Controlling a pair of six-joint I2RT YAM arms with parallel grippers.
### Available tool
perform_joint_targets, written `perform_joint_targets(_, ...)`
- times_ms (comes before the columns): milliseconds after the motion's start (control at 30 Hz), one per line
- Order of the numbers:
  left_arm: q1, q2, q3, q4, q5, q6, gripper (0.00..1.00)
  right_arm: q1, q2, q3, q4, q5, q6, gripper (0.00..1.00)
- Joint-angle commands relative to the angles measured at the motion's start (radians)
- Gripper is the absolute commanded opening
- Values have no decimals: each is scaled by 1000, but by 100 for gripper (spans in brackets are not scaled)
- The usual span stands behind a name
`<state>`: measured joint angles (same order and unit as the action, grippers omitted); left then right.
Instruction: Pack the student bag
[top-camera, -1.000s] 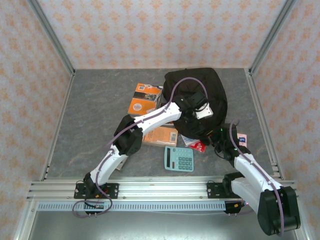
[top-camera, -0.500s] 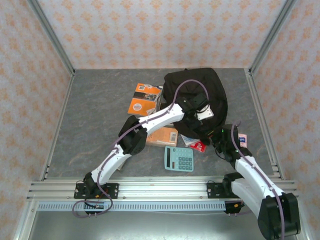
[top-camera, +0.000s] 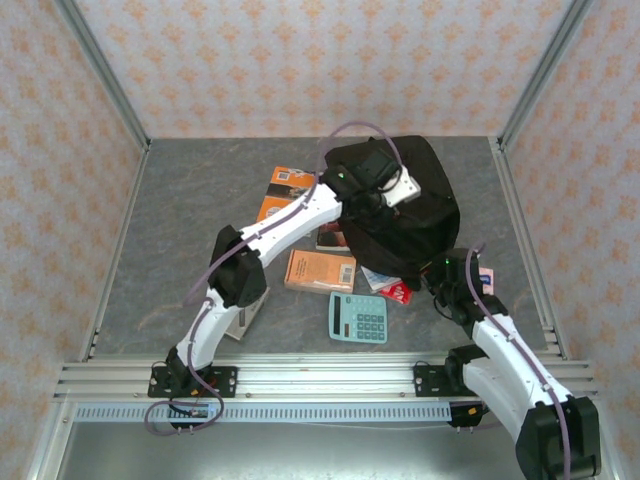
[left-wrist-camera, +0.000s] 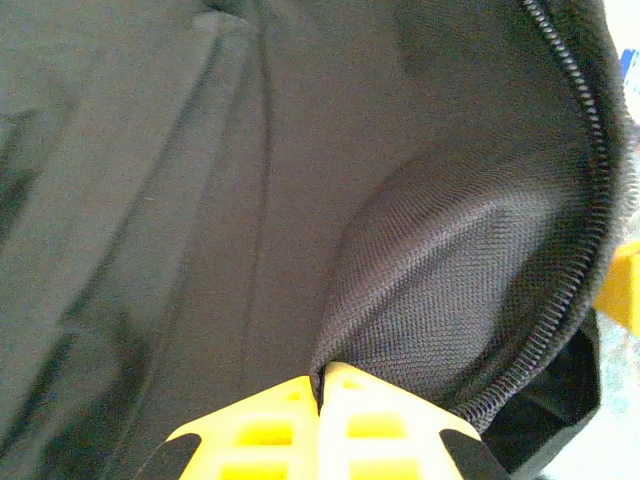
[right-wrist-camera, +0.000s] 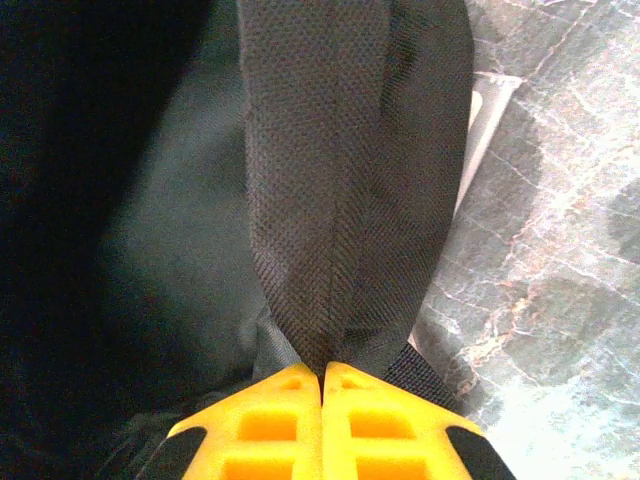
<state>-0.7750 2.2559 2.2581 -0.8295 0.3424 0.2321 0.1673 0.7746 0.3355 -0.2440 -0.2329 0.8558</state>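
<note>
Calculator (top-camera: 358, 317): pale blue, keys up, flat on the grey tabletop (top-camera: 200, 230), nearest the front rail.
Right claw (right-wrist-camera: 322, 378): yellow tips pressed together, pinching a band of black woven strap (right-wrist-camera: 330, 200) at the near edge of the bag (top-camera: 425, 220); marbled tabletop to the right of the strap in the wrist view.
Card (top-camera: 487, 278): small, pink and blue, on the tabletop just right of the right claw; too small to read.
Packet (top-camera: 398, 292): red, just beyond the calculator's far right corner, touching a pale booklet (top-camera: 376, 279); both partly tucked under the bag's near rim.
Book (top-camera: 320, 270): orange, lying flat, just beyond the calculator and left of the booklet, close beside the bag.
Left claw (left-wrist-camera: 322, 385): closed, tips meeting on a fold of black fabric just inside the zip (left-wrist-camera: 596, 200); dark lining across the rest of the wrist view.
Left arm (top-camera: 290, 225): stretched diagonally from the near left across the tabletop to the bag's upper left side.
Bag: black, soft, rounded, slumped on the tabletop right of centre and toward the far wall; gripped at two places, the near edge by the right claw and the upper left by the left claw.
Books (top-camera: 290, 197): two, one orange and one dark reddish, side by side just left of the bag, partly crossed by the left arm.
</note>
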Motion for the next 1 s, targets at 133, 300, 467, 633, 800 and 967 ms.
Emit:
perform_joint_targets(133, 46, -64, -3, 2, 96, -48, 0, -6, -55, 69, -90, 75, -28, 20)
perform_joint_targets(300, 52, -49, -8, -4, 119, -52, 0, -5, -106, 181, -137, 87, -27, 58)
perform_joint_targets(467, 54, -31, -5, -7, 148, -57, 0, -5, -88, 341, -226, 134, -3, 70)
perform_joint_targets(633, 54, -29, -5, -14, 162, -48, 0, -40, 76, 500, -301, 76, 138, 72)
perform_joint_targets(800, 54, -27, -14, -20, 166, -43, 0, -64, 287, 687, -390, -29, 222, 68)
perform_joint_targets(967, 44, -32, -17, -28, 150, -32, 0, -66, 432, 815, -446, -73, 223, 65)
